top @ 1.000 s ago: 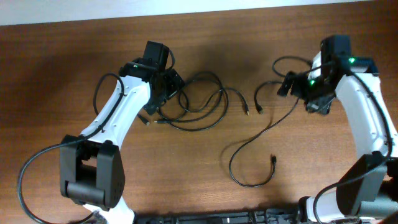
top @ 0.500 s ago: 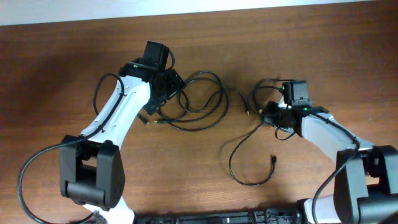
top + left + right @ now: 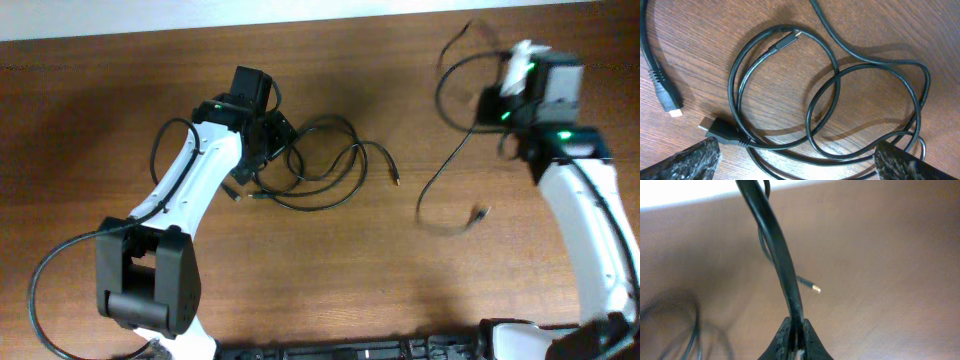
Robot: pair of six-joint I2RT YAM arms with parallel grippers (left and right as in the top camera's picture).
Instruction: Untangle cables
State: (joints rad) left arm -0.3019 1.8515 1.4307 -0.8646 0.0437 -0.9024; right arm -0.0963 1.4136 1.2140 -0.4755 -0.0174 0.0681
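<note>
Right pincer [image 3: 795, 339]: jaws closed fully on one thin black cord, the lifted cable [image 3: 774, 245]. It rises from the tips to the top edge of the wrist view. A free end [image 3: 812, 287] with a pale metal tip shows just right of it, blurred. In the overhead view this pincer sits in the upper right of the frame. The lifted cable loops above it and trails down and left to mid-right of the frame, well apart from the other cords. Whether its trailing end touches the surface [image 3: 90, 90] cannot be told.

Left pincer [image 3: 797, 162]: jaws wide apart, nothing held. Its fingertips [image 3: 690, 160] occupy the lower corners of the wrist view, above the cable bundle [image 3: 836, 85]. The bundle lies on the wood in overlapping loops, at upper centre of the overhead frame. Within the loops are a small plug [image 3: 786, 40] at the top and a flat black plug [image 3: 719, 131] at lower left. A thicker cord [image 3: 655, 75] with a pale-tipped plug lies at the left edge.

Obstruction: the left arm [image 3: 190, 185] covers the bundle's left part from overhead.
</note>
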